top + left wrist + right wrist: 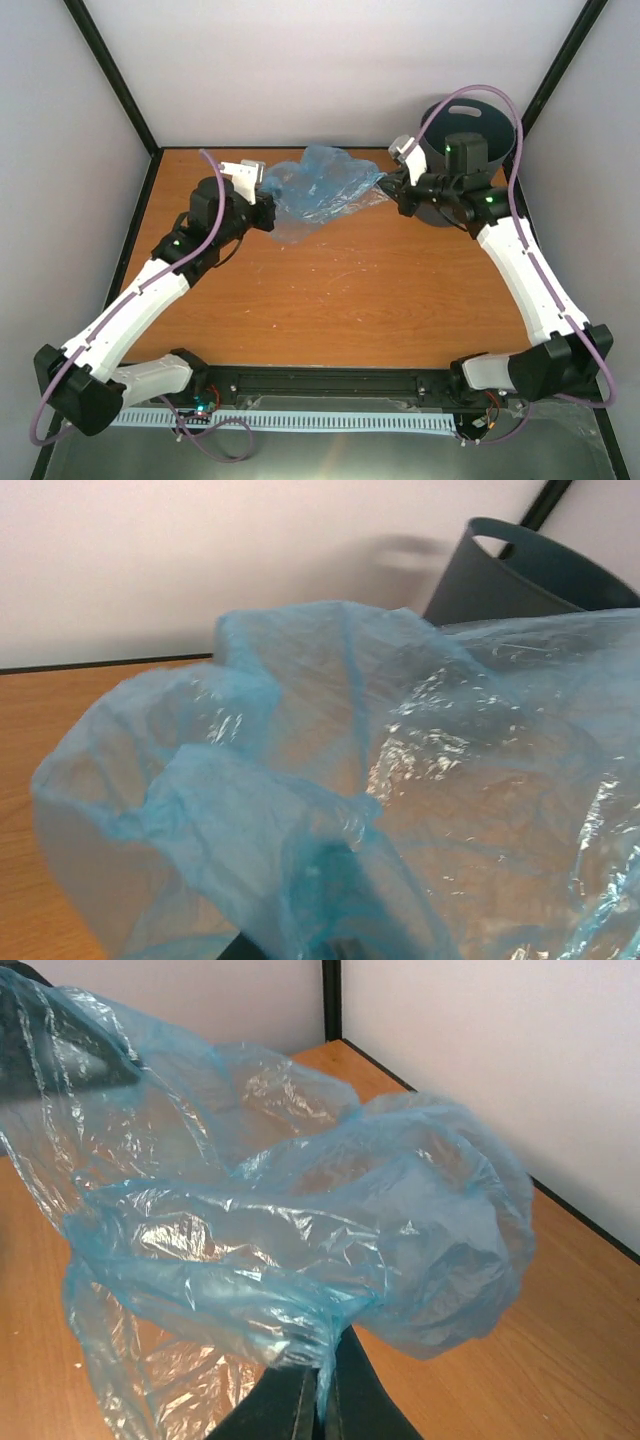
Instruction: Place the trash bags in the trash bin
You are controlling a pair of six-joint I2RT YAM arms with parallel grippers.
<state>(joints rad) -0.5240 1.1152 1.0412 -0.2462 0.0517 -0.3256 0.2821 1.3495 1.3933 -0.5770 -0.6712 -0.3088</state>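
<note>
1. Bag (320,185): thin, glossy blue film, crinkled and see-through, stretched between both claws at the table's far side.
2. Right claw (320,1385): dark fingers pressed together, pinching a bunched edge of the bag.
3. Left claw (271,205): closed on the bag's other end, with its fingers buried under film in the wrist view.
4. Bin (485,125): dark grey, round, smooth plastic in the far right corner, partly hidden behind the right arm.
5. Table (350,290): orange wood grain.

White walls (330,70), black corner posts (113,75), wooden table (360,300)

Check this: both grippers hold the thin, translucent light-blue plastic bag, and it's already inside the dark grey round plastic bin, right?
Not inside: the top view shows the light-blue plastic bag outside the dark grey round bin, stretched between the left gripper and right gripper.
</note>
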